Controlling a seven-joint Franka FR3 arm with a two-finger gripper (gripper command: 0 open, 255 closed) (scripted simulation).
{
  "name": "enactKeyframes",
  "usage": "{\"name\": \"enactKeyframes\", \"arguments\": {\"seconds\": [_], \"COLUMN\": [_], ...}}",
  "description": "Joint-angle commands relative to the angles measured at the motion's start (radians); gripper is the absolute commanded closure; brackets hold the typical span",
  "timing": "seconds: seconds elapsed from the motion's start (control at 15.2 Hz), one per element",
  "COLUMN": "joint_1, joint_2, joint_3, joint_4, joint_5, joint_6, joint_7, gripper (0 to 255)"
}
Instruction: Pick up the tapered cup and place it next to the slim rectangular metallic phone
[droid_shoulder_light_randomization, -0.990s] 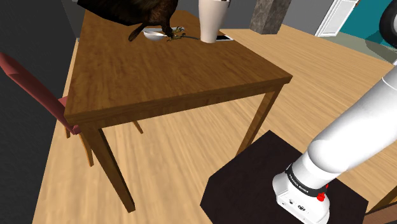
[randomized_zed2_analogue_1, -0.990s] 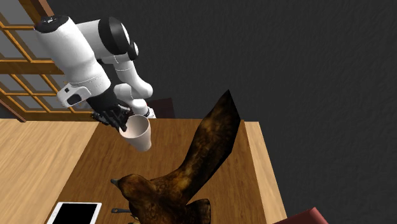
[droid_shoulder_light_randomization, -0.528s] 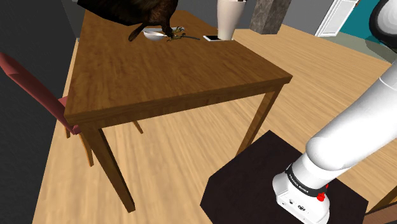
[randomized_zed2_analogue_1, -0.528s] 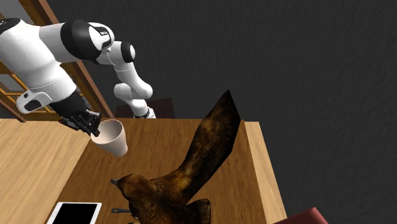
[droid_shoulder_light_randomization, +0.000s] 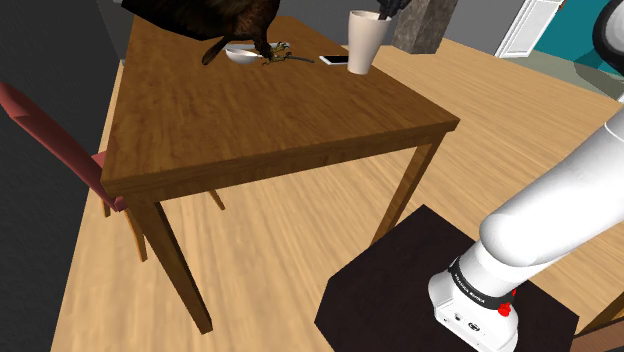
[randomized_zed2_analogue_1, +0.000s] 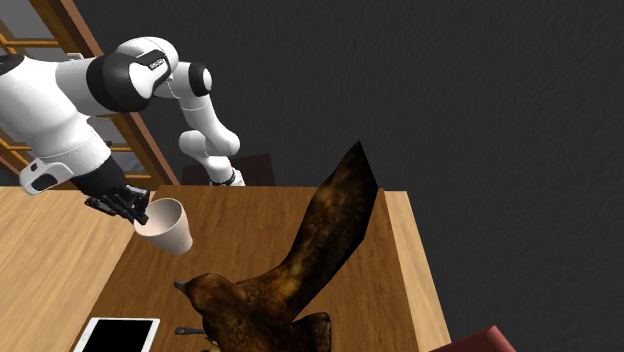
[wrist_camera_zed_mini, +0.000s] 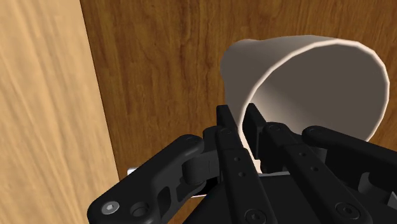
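Observation:
A cream tapered cup (droid_shoulder_light_randomization: 362, 42) hangs at the far edge of the wooden table (droid_shoulder_light_randomization: 250, 120), just beside the slim phone (droid_shoulder_light_randomization: 336, 60) with its dark screen. My black gripper (droid_shoulder_light_randomization: 384, 12) is shut on the cup's rim from above. In the second exterior view the cup (randomized_zed2_analogue_1: 168, 226) tilts over the table's corner, with the gripper (randomized_zed2_analogue_1: 135, 205) on its upper lip and the phone (randomized_zed2_analogue_1: 118, 335) nearer the camera. The wrist view has the fingers (wrist_camera_zed_mini: 224, 127) clasping the cup's wall (wrist_camera_zed_mini: 312, 76), one inside and one outside. Whether the cup's base touches the table I cannot tell.
A big dark brown bird figure (randomized_zed2_analogue_1: 270, 290) stands on the table close to the phone, over a small white bowl (droid_shoulder_light_randomization: 240, 53) and a utensil (droid_shoulder_light_randomization: 280, 58). A red chair (droid_shoulder_light_randomization: 40, 130) stands at the shoulder view's left. Light wooden floor (wrist_camera_zed_mini: 44, 95) lies past the table edge.
The arm carried the cup toward the table's edge by the phone and lowered it. In the shoulder view its rim has dropped into sight.

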Motion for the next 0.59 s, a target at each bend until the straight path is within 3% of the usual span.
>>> {"name": "enactKeyframes", "arguments": {"seconds": [0.0, 0.26, 0.53], "joint_1": [0.001, 0.001, 0.001], "joint_2": [-0.014, -0.041, -0.041], "joint_3": [0.001, 0.001, 0.001], "joint_4": [-0.044, -0.133, -0.133], "joint_5": [0.001, 0.002, 0.002], "joint_6": [0.031, 0.092, 0.092], "joint_7": [-0.002, -0.010, -0.010], "gripper": [255, 255, 255]}}
